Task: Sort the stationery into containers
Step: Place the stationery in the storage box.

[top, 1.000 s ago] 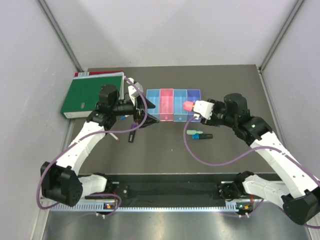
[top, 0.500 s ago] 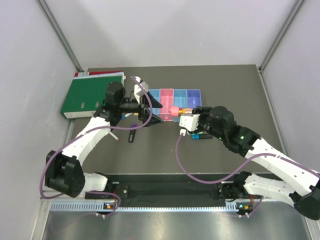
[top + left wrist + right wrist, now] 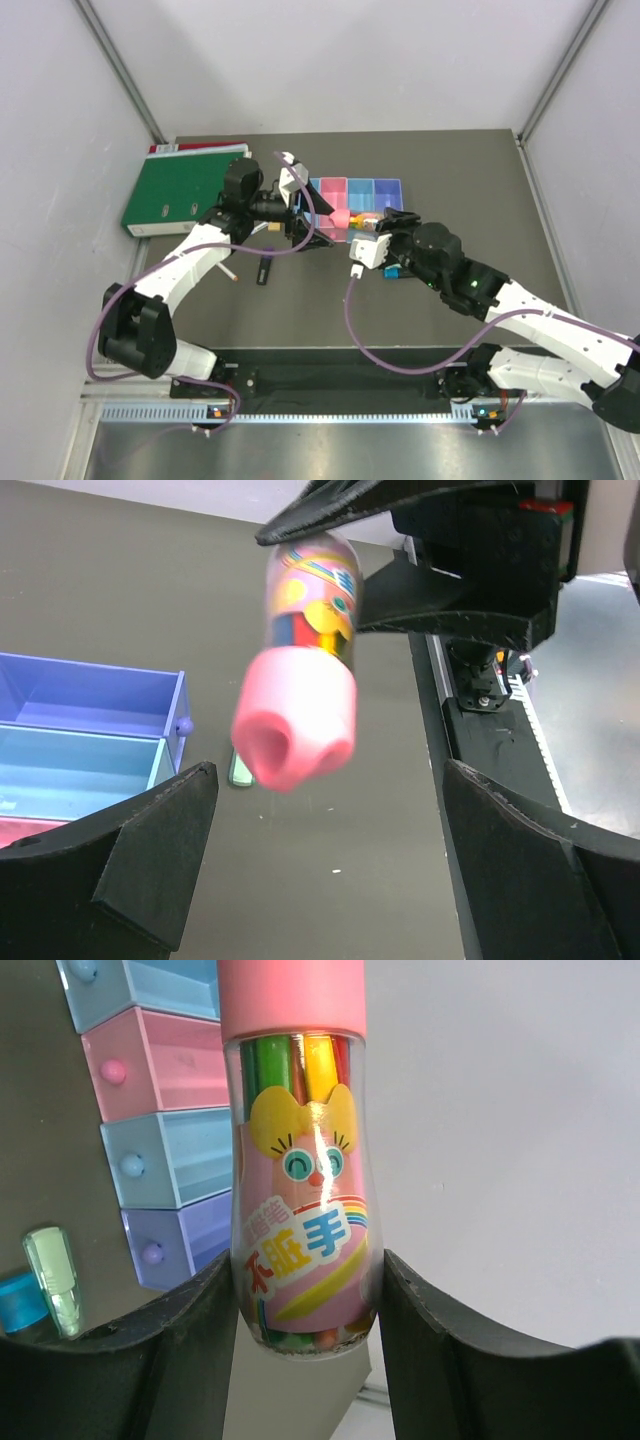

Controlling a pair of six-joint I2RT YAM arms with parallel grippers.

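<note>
My right gripper (image 3: 358, 229) is shut on a pink-capped clear bottle of coloured crayons (image 3: 342, 219), held in the air in front of the containers (image 3: 388, 188). The right wrist view shows the bottle (image 3: 300, 1190) clamped between both fingers (image 3: 305, 1260), with the blue, pink, blue and purple bins (image 3: 170, 1160) behind it. My left gripper (image 3: 311, 228) is open and faces the bottle's pink cap (image 3: 295, 730). The cap is ahead of the wide-open jaws (image 3: 330, 810) and not touched by them. A green marker (image 3: 392, 264) lies on the table.
The large green binder (image 3: 180, 190) lies at the back left. A black marker (image 3: 263, 270) and a thin white pen with an orange end (image 3: 228, 270) lie under my left arm. A blue piece (image 3: 397, 273) lies beside the green marker. The bins also show in the left wrist view (image 3: 90, 695).
My right arm has carried the bottle leftward from over the bins toward my left gripper. My left gripper has moved slightly right to face it, still open.
</note>
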